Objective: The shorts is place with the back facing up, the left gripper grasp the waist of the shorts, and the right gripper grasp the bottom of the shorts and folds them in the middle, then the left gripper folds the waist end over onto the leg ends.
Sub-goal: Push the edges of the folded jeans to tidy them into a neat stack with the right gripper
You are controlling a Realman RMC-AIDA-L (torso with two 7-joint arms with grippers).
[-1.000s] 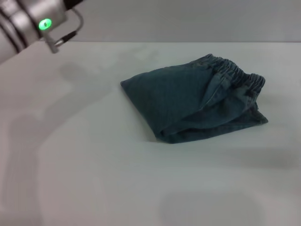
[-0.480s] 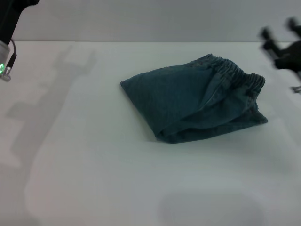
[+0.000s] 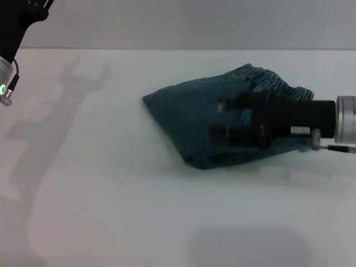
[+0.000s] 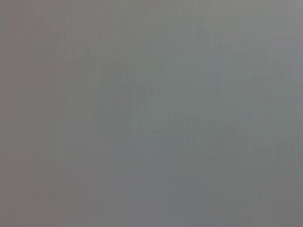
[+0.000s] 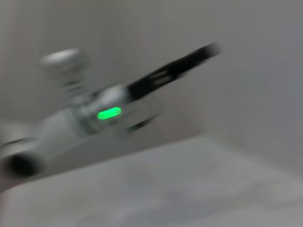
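- Right gripper (image 3: 225,119) is now stretched across the head view from the right edge, its black claw blurred over the folded denim shorts (image 3: 189,119); half a second ago it was only at the far right edge, and a second ago it was not in view at all.
- Whether its prongs are spread or pressed together I cannot tell: they are smeared, and nothing shows them pinching cloth.
- Its arm lies nearly level, with a black sleeve leading back to a silver-white cuff at the right edge, and the claw points toward the robot's left.
- Left gripper itself is not in view; only the left arm (image 3: 10,41) shows, in the upper left corner with its small green light, further out than a second ago. It casts a long shadow on the white table (image 3: 167,222). The right wrist view shows that arm blurred, green light lit.
- Left wrist view gives only plain grey, nothing to read.
- Shorts lie a little right of the table's centre, already doubled into a compact bundle, unmoved across the three head views. The waist (image 3: 278,84) sits at the far right end, puckered band showing just above the right arm.
- I judge both folds done, with the left arm retired; the right arm's sweep looks like a final pass or a transit over the bundle, which could drag the top layer if it dips.
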